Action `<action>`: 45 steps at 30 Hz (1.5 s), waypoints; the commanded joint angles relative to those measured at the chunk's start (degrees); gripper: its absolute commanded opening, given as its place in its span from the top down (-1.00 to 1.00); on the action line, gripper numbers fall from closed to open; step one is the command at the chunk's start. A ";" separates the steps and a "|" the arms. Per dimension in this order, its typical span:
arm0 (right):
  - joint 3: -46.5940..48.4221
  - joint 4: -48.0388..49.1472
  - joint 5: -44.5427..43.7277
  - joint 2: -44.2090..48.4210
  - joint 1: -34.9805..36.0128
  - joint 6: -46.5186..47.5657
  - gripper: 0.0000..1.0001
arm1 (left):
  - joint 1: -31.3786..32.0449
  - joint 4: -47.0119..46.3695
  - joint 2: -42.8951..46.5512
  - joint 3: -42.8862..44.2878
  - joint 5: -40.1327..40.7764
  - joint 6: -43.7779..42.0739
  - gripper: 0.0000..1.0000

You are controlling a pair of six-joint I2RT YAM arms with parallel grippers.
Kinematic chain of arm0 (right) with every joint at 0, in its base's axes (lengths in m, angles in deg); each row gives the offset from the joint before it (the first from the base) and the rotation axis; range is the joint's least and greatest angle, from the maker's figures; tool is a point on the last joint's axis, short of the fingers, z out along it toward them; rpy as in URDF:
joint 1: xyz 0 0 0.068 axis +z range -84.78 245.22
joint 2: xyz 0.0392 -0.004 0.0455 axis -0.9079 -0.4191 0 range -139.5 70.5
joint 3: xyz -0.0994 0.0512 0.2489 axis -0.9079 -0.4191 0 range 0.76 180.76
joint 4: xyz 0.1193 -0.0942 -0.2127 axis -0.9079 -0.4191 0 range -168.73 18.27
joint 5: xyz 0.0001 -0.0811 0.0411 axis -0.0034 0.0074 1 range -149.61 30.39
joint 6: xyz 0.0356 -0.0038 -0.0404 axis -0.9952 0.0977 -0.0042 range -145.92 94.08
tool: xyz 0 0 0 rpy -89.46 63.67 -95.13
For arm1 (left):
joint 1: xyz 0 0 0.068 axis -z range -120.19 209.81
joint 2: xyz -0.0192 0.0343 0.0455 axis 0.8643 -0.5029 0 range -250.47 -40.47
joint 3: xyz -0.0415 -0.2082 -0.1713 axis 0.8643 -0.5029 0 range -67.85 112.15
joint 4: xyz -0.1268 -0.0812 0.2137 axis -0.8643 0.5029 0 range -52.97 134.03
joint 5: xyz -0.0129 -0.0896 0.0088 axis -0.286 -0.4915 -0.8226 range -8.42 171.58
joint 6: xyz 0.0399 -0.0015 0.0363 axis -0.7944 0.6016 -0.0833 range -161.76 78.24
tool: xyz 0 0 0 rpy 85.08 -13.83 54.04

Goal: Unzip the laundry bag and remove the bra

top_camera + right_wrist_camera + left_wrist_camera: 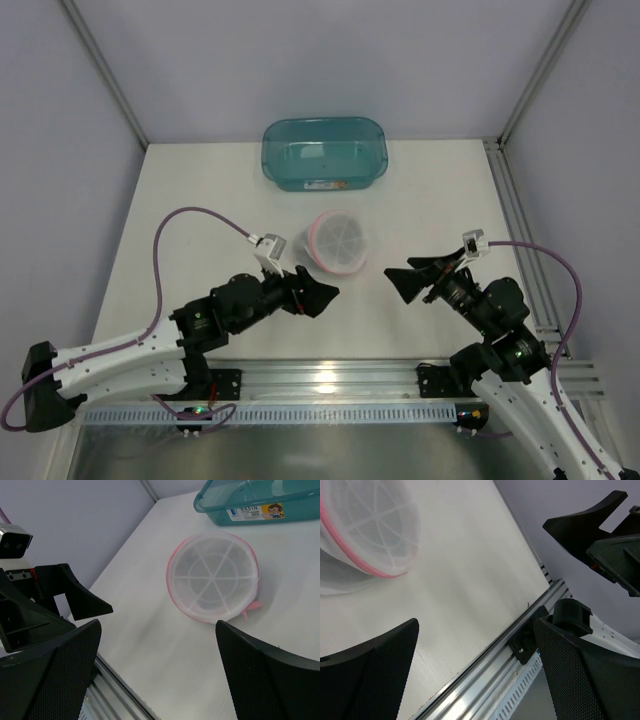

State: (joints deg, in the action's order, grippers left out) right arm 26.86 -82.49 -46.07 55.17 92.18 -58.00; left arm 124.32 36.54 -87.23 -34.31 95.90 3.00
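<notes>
The laundry bag (338,242), a round white mesh drum with a pink rim, lies on the white table between the two arms. In the right wrist view the laundry bag (214,577) shows its spoked round face, with a pink zip tab (252,607) at its lower right edge. The left wrist view catches the laundry bag (367,525) at the upper left. My left gripper (322,296) (476,625) is open, near and left of the bag. My right gripper (405,278) (159,625) is open, to the bag's right. Neither touches it. The bra is not in view.
A teal translucent tub (325,152) (260,500) stands at the back of the table, behind the bag. An aluminium rail (320,378) (485,675) runs along the near edge. Frame posts and grey walls close in the sides.
</notes>
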 commanded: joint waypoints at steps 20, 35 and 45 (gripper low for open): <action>-5.37 6.73 4.22 -4.62 0.37 1.23 -0.99 | 0.44 -27.72 -33.73 -0.94 13.36 18.70 -0.99; -6.86 4.61 2.19 -2.16 0.37 2.89 -0.99 | 1.14 -29.40 -42.00 3.46 25.74 21.07 -0.99; -6.33 3.03 2.37 -1.45 0.37 2.90 -0.99 | 0.79 -30.18 -46.48 5.48 32.96 20.03 -0.79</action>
State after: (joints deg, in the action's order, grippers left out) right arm 20.07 -79.41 -43.38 53.27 92.18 -55.94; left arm 125.08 8.54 -132.89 -30.77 122.94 24.20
